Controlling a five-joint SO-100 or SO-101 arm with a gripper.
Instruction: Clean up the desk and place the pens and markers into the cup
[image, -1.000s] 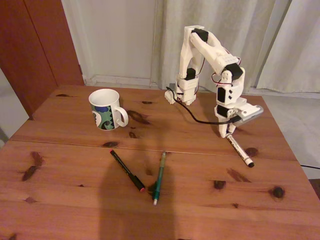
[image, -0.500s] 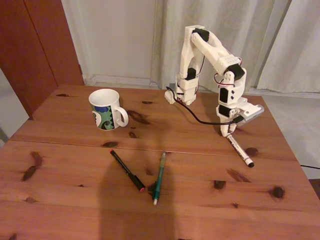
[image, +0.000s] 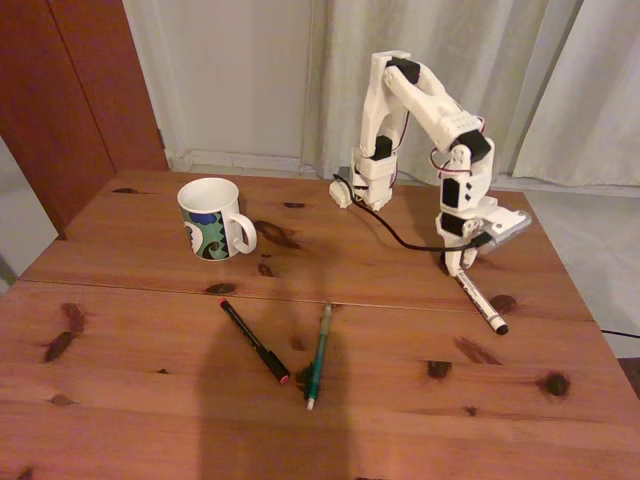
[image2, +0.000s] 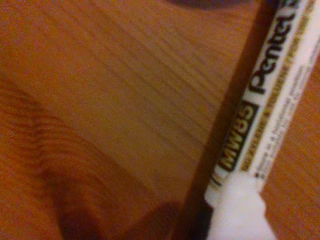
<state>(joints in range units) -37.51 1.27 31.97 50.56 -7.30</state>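
Clearly white black-ended marker (image: 481, 300), "Pentel"-labelled.

White marker (image2: 272, 95) cropped (lettering perhaps blurred)

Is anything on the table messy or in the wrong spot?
Yes. A black pen and a green pen lie loose on the table, outside the empty-looking mug; a white marker is between my fingers. Nothing looks spilled or broken.

Fixed view high before the desk (image: 150, 400); wrist view close over white marker (image2: 270, 100).
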